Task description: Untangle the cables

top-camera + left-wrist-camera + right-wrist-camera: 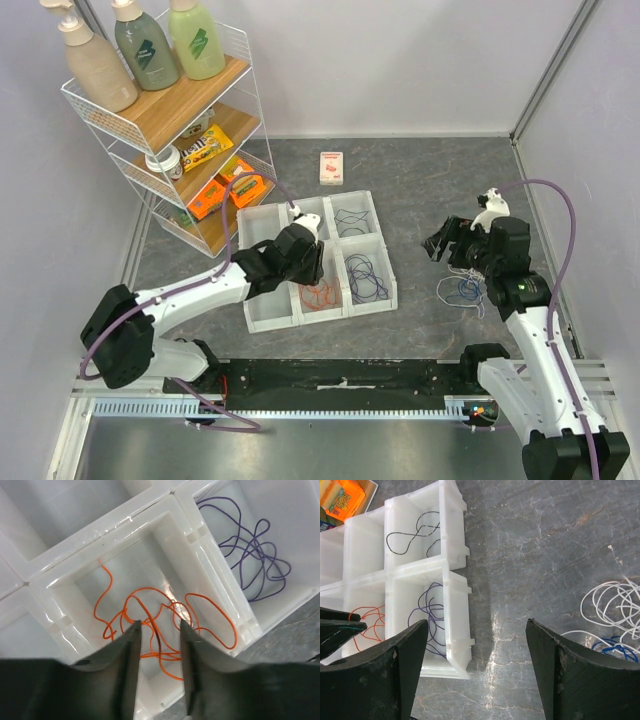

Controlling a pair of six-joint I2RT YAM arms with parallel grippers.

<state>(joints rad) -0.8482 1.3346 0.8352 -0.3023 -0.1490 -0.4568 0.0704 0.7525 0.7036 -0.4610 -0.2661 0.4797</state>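
A white divided tray [262, 222] holds cables in separate compartments. An orange cable [210, 615] lies looped in a near compartment, a purple cable [250, 555] in the one to its right, and a black cable [415, 532] in the far right one. My left gripper [160, 627] hangs just above the orange cable, jaws apart with nothing clamped between them. White cable [610, 600] and blue cable [615, 647] lie tangled on the table to the right of the tray. My right gripper [476, 625] is wide open and empty above bare table, between the tray and that tangle.
A wire shelf [165, 120] with bottles and snack packs stands at the back left, close to the tray. A small carton [331, 167] lies behind the tray. Walls close in on the back and the right side.
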